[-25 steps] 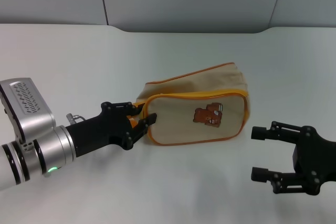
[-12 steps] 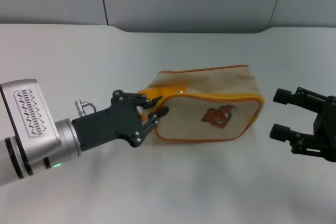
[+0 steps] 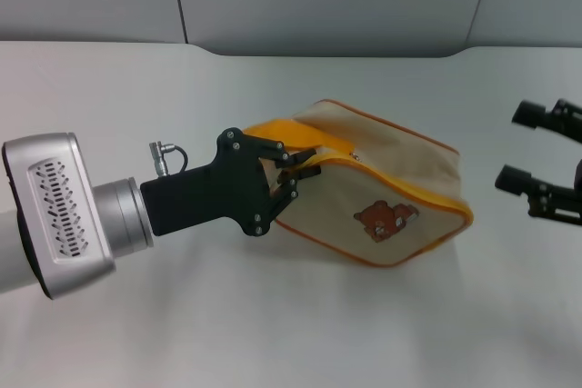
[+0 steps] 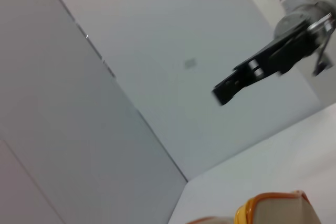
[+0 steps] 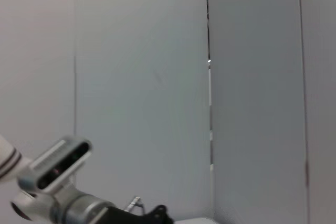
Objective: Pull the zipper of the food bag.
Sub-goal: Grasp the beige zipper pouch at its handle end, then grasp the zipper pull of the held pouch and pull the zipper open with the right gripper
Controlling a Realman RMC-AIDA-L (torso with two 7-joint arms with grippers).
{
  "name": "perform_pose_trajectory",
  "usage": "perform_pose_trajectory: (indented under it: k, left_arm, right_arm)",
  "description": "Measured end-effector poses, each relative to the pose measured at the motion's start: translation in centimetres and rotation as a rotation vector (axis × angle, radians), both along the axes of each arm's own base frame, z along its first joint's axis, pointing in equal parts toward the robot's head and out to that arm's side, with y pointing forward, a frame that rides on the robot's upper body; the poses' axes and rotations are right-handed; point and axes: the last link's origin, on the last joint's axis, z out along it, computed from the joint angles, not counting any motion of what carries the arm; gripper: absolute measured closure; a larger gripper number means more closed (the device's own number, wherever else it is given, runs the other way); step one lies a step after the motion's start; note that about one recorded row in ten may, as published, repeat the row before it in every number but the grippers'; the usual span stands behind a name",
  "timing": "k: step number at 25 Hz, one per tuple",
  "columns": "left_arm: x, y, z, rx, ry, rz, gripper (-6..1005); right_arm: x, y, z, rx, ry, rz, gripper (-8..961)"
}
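Head view: your left tool (image 3: 296,170) is clamped on the left end of the food bag (image 3: 382,193), fingers nearly together on the orange trim beside the strap loop (image 3: 273,129). I can't tell whether the pull tab is between them. The bag sits mid-desk (image 3: 273,333), tilted, left end lifted, bear patch (image 3: 386,220) facing you. The zipper (image 3: 400,179) runs as a yellow-orange line along the top edge of the front panel. Your right tool (image 3: 536,147) is at the right edge, well apart from the bag, fingers spread wide and holding nothing.

Left wrist view: you see only a corner of the bag (image 4: 278,211) with orange piping at the lower edge, and the right tool (image 4: 247,77) farther off against the wall.

Right wrist view: mostly wall panels; the left arm's silver housing (image 5: 55,163) shows low down.
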Motion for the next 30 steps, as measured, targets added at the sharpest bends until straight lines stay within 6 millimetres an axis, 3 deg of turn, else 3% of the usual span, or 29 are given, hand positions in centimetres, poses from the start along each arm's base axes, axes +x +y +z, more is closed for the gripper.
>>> perform_pose_trajectory:
  k: [6, 15, 20, 30]
  left_arm:
    - [0.5, 0.2, 0.1, -0.001, -0.001, -0.025, 911]
    - [0.8, 0.1, -0.2, -0.013, -0.006, -0.033, 913]
    - [0.8, 0.1, -0.2, -0.015, -0.007, -0.035, 914]
    - [0.9, 0.0, -0.2, -0.018, -0.012, -0.038, 914]
  right_arm:
    - [-0.9, 1.7, -0.8, 0.043, -0.075, 0.050, 264]
    - [-2.4, 4.0, -4.8, 0.095, -0.233, 0.132, 281]
    - [-3.0, 4.5, -5.4, 0.087, -0.269, 0.166, 519]
    - [-3.6, 4.7, -6.6, 0.039, -0.330, 0.219, 555]
